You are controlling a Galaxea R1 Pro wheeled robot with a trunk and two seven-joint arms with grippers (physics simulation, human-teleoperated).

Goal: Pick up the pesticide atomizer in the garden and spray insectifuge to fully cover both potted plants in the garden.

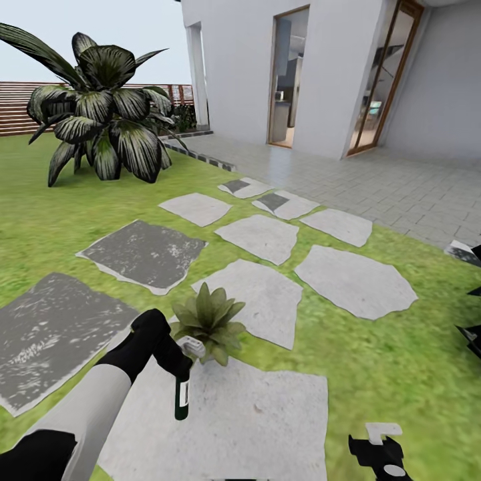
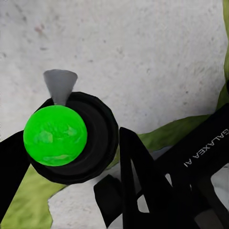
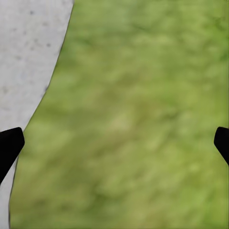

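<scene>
In the head view my left gripper point(image 1: 175, 359) is shut on the pesticide atomizer point(image 1: 182, 395). The dark bottle hangs down and its white trigger head point(image 1: 194, 347) faces a potted plant point(image 1: 210, 319), almost touching its leaves. That plant is a low green rosette on the edge of a pale stepping stone point(image 1: 254, 414) in the garden lawn point(image 1: 401, 361). The left wrist view looks along the atomizer point(image 2: 71, 138): a round black body with a bright green face and a grey cone, with a black finger point(image 2: 138, 181) beside it. My right gripper point(image 1: 381, 454) point(image 3: 114, 143) is open over grass.
A big dark striped-leaf shrub point(image 1: 100, 107) stands at the back left before a wooden slat fence point(image 1: 20, 107). Grey stepping stones point(image 1: 143, 254) lead to a tiled terrace point(image 1: 374, 180) and a white house with glass doors point(image 1: 288, 77). Dark pointed shapes point(image 1: 471, 334) show at the right edge.
</scene>
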